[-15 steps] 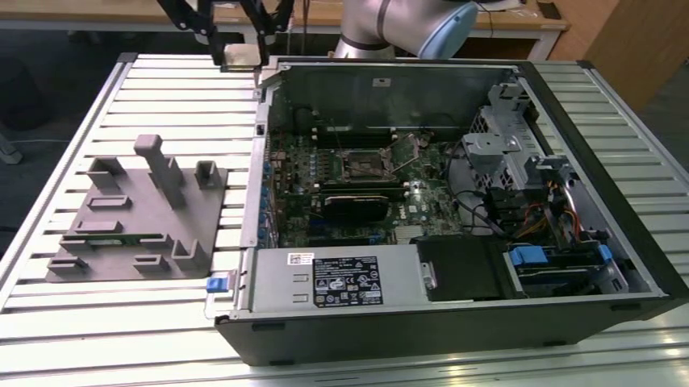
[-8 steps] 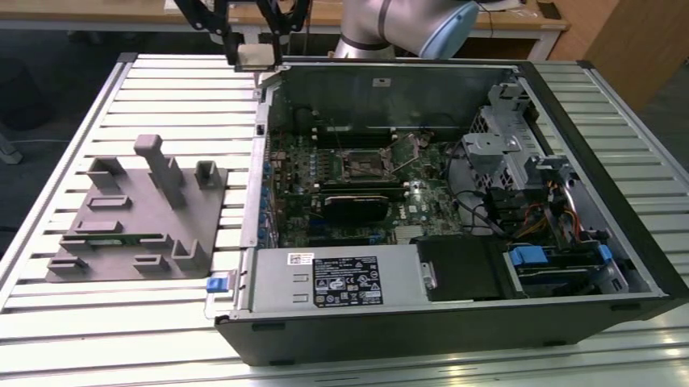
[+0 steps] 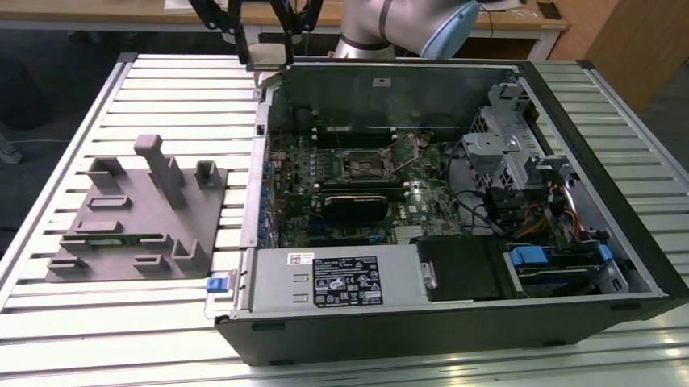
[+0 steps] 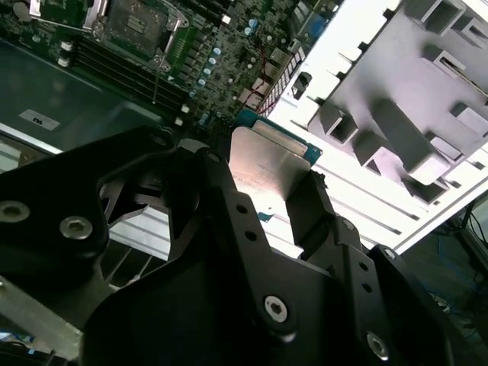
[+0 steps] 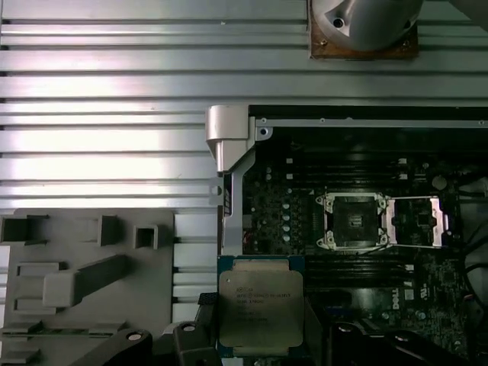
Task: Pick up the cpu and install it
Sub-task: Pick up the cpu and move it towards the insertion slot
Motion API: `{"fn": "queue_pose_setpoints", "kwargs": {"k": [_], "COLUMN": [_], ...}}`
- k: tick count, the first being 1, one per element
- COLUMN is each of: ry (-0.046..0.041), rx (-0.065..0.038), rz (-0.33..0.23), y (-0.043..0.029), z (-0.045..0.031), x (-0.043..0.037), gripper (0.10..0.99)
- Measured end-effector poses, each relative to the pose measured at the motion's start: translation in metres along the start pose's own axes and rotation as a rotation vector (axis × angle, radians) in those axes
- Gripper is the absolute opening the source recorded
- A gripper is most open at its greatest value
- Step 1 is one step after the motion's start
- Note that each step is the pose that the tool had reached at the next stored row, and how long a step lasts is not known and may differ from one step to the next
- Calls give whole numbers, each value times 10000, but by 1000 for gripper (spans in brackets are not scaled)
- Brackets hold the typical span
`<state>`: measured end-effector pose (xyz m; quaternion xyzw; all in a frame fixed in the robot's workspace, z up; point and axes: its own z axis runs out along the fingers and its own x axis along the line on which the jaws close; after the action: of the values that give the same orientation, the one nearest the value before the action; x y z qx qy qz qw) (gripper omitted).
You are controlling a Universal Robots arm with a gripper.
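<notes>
The gripper (image 4: pixel 267 194) has its jaws closed on the cpu (image 5: pixel 259 305). It pinches two edges, and I think that is so the shiny metal top lies flat and the underside is not pressed. The cpu hangs in the air by the side wall of the open computer case (image 3: pixel 431 334), between the gray parts tray (image 3: pixel 129 218) and the green motherboard (image 3: pixel 302 177). It is well apart from the cpu socket (image 5: pixel 356 221). The socket's metal lid (image 5: pixel 415 223) is flipped open, so it looks ready for the chip. Everything sits on a ribbed metal table (image 3: pixel 161 89). A wooden desk (image 3: pixel 97 10) stands behind.
</notes>
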<state>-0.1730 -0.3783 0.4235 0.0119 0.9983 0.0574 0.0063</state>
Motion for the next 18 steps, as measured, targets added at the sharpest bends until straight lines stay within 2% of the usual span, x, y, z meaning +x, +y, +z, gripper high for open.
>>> {"fn": "queue_pose_setpoints", "kwargs": {"k": [14, 18], "ry": [2, 1], "rx": [-1, -1], "rz": [-15, -15], "y": [47, 49], "z": [28, 32], "x": [-180, -254], "gripper": [541, 541]}}
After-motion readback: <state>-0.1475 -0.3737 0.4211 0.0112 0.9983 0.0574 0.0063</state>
